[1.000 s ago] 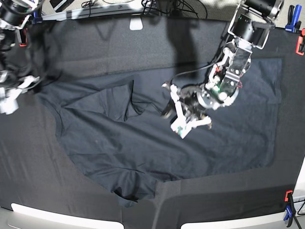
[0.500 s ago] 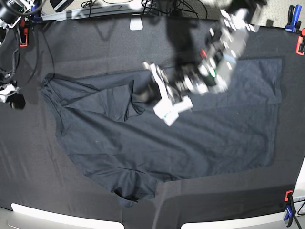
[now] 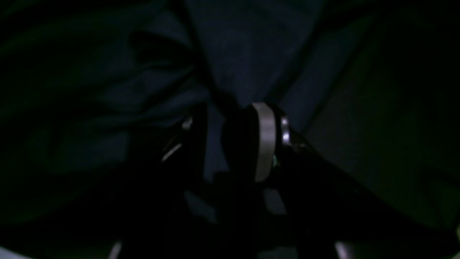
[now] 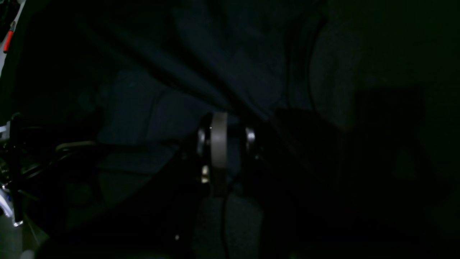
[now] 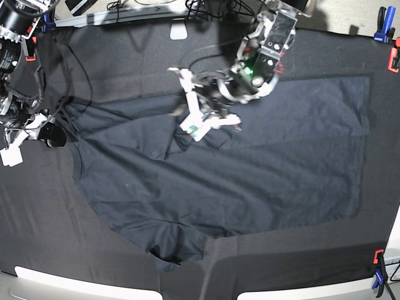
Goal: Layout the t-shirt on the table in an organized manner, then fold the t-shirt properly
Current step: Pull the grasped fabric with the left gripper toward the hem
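The t-shirt (image 5: 250, 169) is soft matt cotton, slate-blue, smooth across its body and rumpled into folds toward ten o'clock. Under it the table (image 5: 125, 56) wears a black cloth, matt and faintly creased, with a pale hard rim at six o'clock. The left gripper (image 5: 203, 115) shows glossy white plastic and dark metal; the right gripper (image 5: 25, 134) at nine o'clock looks alike. Clamps (image 5: 379, 269) at the edges are shiny red and blue plastic
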